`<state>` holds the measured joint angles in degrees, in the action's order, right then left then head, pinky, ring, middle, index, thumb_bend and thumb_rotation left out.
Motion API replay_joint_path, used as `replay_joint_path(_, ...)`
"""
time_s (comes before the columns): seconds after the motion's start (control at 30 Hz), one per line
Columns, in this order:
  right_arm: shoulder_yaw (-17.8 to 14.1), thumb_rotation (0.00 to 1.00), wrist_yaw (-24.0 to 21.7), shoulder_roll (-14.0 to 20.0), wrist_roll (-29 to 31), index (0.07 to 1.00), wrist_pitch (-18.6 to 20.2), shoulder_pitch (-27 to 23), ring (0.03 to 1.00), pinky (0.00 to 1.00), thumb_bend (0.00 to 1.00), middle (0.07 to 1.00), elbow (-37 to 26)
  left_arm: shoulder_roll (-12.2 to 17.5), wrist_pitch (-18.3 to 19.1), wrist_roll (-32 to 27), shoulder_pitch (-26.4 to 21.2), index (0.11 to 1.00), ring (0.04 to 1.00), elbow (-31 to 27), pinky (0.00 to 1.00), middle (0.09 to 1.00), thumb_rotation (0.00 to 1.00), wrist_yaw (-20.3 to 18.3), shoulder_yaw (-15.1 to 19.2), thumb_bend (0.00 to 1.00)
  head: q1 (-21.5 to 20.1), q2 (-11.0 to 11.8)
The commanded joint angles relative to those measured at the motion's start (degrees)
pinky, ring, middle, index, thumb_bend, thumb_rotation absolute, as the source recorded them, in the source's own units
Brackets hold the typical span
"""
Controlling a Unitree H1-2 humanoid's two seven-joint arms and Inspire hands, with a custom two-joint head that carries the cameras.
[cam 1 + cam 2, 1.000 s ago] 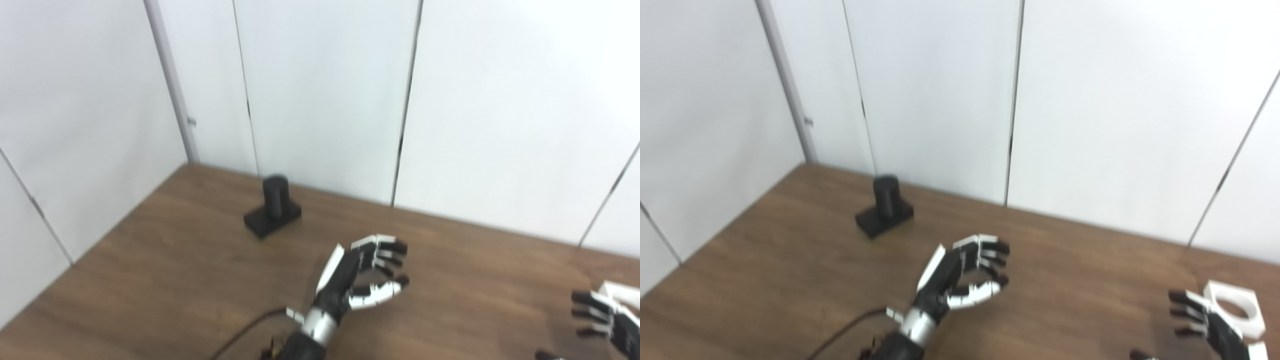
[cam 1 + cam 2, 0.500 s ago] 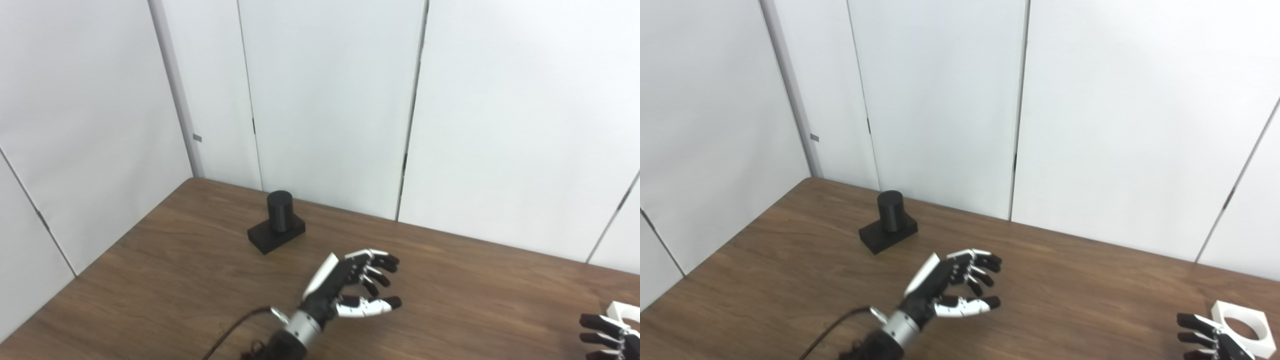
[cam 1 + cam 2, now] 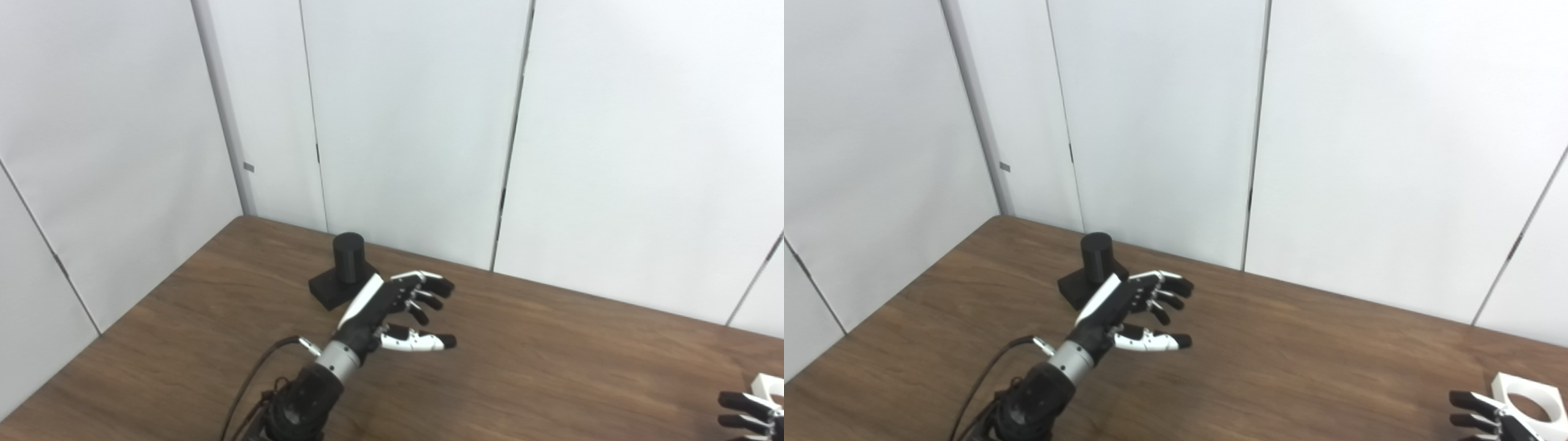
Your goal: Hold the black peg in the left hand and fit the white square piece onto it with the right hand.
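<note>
The black peg (image 3: 348, 260), a short upright cylinder on a flat black base, stands on the brown table (image 3: 551, 343) near the back wall. My left hand (image 3: 392, 309) hovers open just to the right of and in front of the peg, fingers spread, not touching it. The white square piece (image 3: 1528, 404), with a round hole in it, lies at the table's far right. My right hand (image 3: 1488, 413) shows only its fingertips at the bottom right corner, spread apart beside the white piece, holding nothing.
White wall panels (image 3: 404, 122) close the table in at the back and on the left. A black cable (image 3: 257, 380) runs along my left forearm.
My left hand has moved left and back toward the peg. My right hand has sunk lower out of the picture. The camera has tilted, shifting the whole scene down and to the right.
</note>
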<state>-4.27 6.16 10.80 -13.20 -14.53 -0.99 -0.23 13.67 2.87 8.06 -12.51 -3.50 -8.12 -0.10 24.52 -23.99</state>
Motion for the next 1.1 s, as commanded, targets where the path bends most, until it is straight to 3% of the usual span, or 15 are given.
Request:
replay_joint_path(0.0, -0.7, 0.15, 0.0, 0.9, 0.6, 0.657, -1.2, -1.2, 0.625, 0.47, 0.45, 0.689, -1.3, 1.0, 0.4, 0.4, -2.5, 0.712, 0.721, -3.0, 0.60, 0.777, 0.12, 1.1, 1.1, 0.81, 0.0, 0.0)
replay_joint_path(0.23, -0.5, 0.16, 0.0, 1.0, 0.2, 0.663, -1.5, -1.2, 0.632, 0.46, 0.44, 0.695, -1.0, 1.1, 4.2, 1.9, -3.4, 0.738, 0.778, -5.5, 0.66, 0.810, 0.16, 3.4, 3.5, 0.82, 0.2, 0.0)
replay_joint_path(0.57, -0.8, 0.26, 0.4, 1.0, 0.3, 0.664, -1.8, -1.5, 0.623, 0.47, 0.47, 0.693, -0.5, 3.8, 4.5, 3.8, -7.4, 0.764, 0.813, -4.1, 0.73, 0.835, 0.10, 5.7, 6.3, 0.78, 0.2, 0.1)
replay_joint_path(0.67, -0.9, 0.28, 0.4, 1.0, 0.6, 0.663, -2.0, -1.6, 0.617, 0.47, 0.48, 0.690, -0.2, 5.0, 5.4, 6.4, -8.7, 0.766, 0.858, -3.6, 0.76, 0.846, 0.13, 7.2, 6.6, 0.79, 0.1, 0.1)
replay_joint_path(0.83, -0.9, 0.29, 0.3, 1.1, 0.3, 0.662, -1.4, -1.5, 0.616, 0.46, 0.49, 0.687, -0.7, 6.9, 3.4, 6.9, -10.9, 0.770, 0.900, -0.1, 0.83, 0.864, 0.15, 8.9, 7.7, 0.81, 0.2, -0.2)
replay_joint_path(1.0, -0.9, 0.29, 0.0, 1.0, 0.8, 0.655, -0.6, -1.3, 0.598, 0.44, 0.49, 0.679, -1.2, 8.3, 4.7, 8.4, -11.9, 0.782, 0.905, 0.2, 0.81, 0.888, 0.18, 9.4, 7.9, 0.79, 0.4, -0.3)
replay_joint_path(1.07, -0.9, 0.32, 0.0, 1.1, 0.8, 0.654, -0.9, -1.2, 0.598, 0.44, 0.50, 0.680, -1.2, 8.8, 4.8, 8.5, -12.2, 0.781, 0.877, 0.7, 0.74, 0.876, 0.18, 9.5, 8.2, 0.80, 0.4, -0.4)
